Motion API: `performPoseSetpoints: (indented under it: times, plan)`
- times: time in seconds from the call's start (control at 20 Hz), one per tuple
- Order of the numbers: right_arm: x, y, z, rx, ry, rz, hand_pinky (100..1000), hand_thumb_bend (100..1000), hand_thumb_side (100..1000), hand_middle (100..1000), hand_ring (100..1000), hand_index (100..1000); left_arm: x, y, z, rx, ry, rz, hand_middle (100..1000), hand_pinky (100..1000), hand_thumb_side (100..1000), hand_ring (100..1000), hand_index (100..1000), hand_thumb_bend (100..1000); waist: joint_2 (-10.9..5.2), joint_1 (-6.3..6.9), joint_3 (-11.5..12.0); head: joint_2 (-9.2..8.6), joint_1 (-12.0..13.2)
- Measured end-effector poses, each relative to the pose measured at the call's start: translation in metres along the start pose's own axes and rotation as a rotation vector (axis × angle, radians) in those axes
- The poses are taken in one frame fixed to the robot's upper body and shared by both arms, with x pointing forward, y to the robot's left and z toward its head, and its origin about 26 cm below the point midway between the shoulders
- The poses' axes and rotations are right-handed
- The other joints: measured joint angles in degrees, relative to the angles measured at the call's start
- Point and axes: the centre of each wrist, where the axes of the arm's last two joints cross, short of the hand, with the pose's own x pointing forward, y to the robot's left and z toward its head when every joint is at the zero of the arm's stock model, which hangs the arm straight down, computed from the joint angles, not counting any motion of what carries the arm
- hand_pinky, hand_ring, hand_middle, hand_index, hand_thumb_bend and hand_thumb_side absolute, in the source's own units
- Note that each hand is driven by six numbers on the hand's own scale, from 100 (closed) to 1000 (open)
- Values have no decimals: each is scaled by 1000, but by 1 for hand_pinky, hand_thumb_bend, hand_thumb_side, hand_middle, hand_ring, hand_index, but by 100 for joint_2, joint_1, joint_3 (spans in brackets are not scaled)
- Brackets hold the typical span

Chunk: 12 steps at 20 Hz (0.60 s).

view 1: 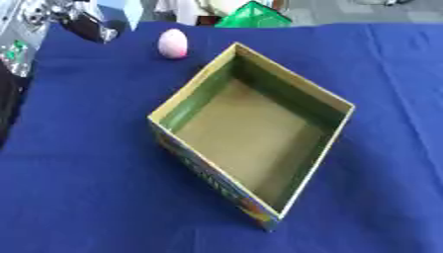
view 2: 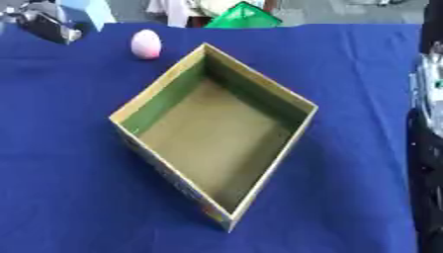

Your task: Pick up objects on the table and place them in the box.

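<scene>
Pink egg-shaped object (view 1: 172, 43) sits on the blue tablecloth (view 1: 78, 173) toward the far left, just beyond the box's far corner and apart from it. At the far left edge I see a black and silver part of my left arm (view 1: 82, 22), blurred and partly cut off; I cannot tell how its fingers stand. In the middle, the cardboard box (view 1: 251, 131) stands open, turned corner-on to me, its floor bare. Behind it a green thing (view 1: 252, 16) is half hidden by the table edge. At the right edge of the right eye view, black machinery (view 2: 427, 148) is cropped; no fingers are readable.
</scene>
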Motion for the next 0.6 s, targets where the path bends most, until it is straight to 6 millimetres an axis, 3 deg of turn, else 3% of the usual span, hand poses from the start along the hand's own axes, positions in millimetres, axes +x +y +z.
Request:
performPoseSetpoints:
  times: [0.4, 0.6]
  plan:
    - [-1, 3, 6, -13, 11, 4, 774, 571, 1000, 581, 908, 822, 68, 7, -3, 48, -222, -89, 648, 557, 100, 629, 766, 168, -118, 41, 125, 177, -68]
    - [-1, 2, 9, -18, 15, 12, 773, 573, 1000, 581, 908, 822, 96, 3, -3, 65, -311, -111, 640, 550, 100, 621, 763, 151, -150, 111, 203, 215, -63]
